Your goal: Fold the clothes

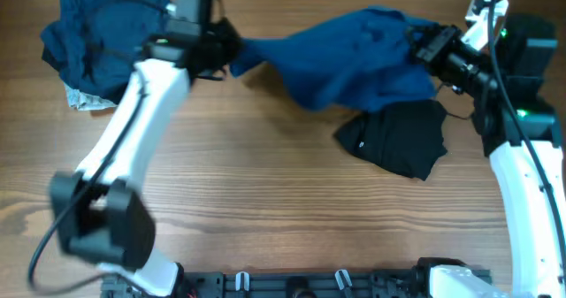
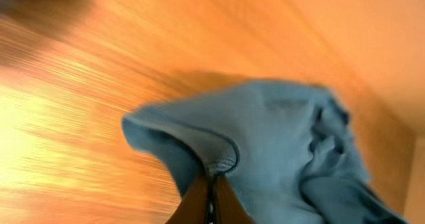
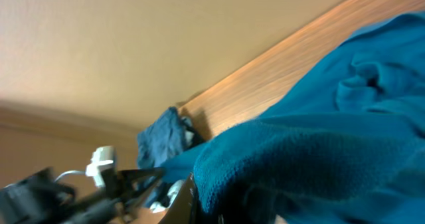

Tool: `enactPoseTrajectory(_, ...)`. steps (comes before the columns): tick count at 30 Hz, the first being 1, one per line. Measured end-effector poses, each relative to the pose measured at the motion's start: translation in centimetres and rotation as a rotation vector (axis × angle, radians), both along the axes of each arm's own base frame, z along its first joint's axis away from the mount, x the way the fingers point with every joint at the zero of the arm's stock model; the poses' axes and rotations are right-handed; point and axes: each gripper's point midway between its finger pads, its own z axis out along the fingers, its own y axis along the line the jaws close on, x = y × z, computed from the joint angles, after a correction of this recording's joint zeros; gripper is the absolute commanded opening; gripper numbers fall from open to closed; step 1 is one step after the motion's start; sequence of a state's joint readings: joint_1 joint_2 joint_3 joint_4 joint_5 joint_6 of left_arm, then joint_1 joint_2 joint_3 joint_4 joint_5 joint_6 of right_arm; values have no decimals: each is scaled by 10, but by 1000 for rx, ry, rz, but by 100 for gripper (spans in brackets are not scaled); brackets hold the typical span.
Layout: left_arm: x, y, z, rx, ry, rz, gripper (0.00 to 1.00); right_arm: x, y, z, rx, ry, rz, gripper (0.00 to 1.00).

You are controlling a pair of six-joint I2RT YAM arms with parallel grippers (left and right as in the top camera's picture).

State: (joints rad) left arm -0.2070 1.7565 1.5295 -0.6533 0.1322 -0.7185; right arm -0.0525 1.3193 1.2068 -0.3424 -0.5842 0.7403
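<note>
**Medium-blue shirt (image 1: 354, 64), stretched between two claws over the far half of the bench (image 1: 265, 192).**

Left claw (image 1: 230, 56) clenched on the shirt's narrow left end; right claw (image 1: 424, 49) clenched on its bunched right end. Bare wood grain runs across the whole near half of the bench. Navy heap (image 1: 102, 33) sits at the far-left corner, well apart from the shirt's body. A pale grey-white piece (image 1: 84, 101) shows only as a sliver at the heap's near edge. Black garment (image 1: 398, 137) lies flat just on the near side of the shirt, with its far edge under the blue cloth. Left wrist view is motion-blurred, the fingertips pinching a rolled hem. Right wrist view is blurred too, and the claw is cut off at the frame's lower edge. All the fabric is soft, matte and deeply creased.
</note>
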Motion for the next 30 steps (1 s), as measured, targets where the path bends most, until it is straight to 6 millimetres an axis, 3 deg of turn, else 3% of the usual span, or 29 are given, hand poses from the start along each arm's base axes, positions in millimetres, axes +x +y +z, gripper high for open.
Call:
enactPoseTrajectory(3, -14, 50, 33, 36, -30, 106, 4, 15, 31, -16, 47, 20, 93, 4)
enactPoseTrajectory(6, -27, 77, 33, 62, 11, 164, 4, 27, 63, -34, 90, 40, 181, 4)
enactPoseTrajectory(7, -30, 84, 32, 72, 26, 179, 4, 28, 73, -43, 101, 66, 208, 9)
enactPoseTrajectory(8, -33, 89, 30, 77, 40, 189, 4, 28, 83, -54, 108, 94, 234, 20)
enactPoseTrajectory(9, -37, 95, 26, 90, 64, 203, 14, 27, 93, -66, 113, 131, 261, 47)
enactPoseTrajectory(10, -43, 99, 22, 104, 90, 213, 33, 25, 98, -76, 112, 158, 278, 77)
enactPoseTrajectory(11, -44, 100, 21, 117, 93, 208, 54, 24, 100, -83, 105, 181, 287, 94)
enactPoseTrajectory(12, -44, 101, 21, 125, 92, 206, 62, 21, 100, -89, 94, 196, 292, 100)
enactPoseTrajectory(15, -44, 102, 21, 143, 92, 196, 72, 13, 94, -105, 29, 242, 294, 100)
enactPoseTrajectory(17, -45, 103, 20, 153, 94, 192, 74, 1, 79, -126, -54, 372, 230, 91)
enactPoseTrajectory(18, -46, 103, 20, 156, 96, 190, 74, -6, 71, -133, -94, 424, 204, 84)
enactPoseTrajectory(19, -47, 104, 19, 157, 101, 189, 74, -15, 62, -139, -151, 477, 183, 70)
enactPoseTrajectory(22, -47, 104, 19, 159, 101, 187, 75, -34, 44, -147, -245, 572, 141, 45)
enactPoseTrajectory(25, -47, 103, 19, 158, 101, 186, 75, -53, 30, -161, -327, 667, 122, 27)
enactPoseTrajectory(30, -48, 103, 18, 156, 107, 183, 80, -61, 18, -179, -399, 698, 106, 4)
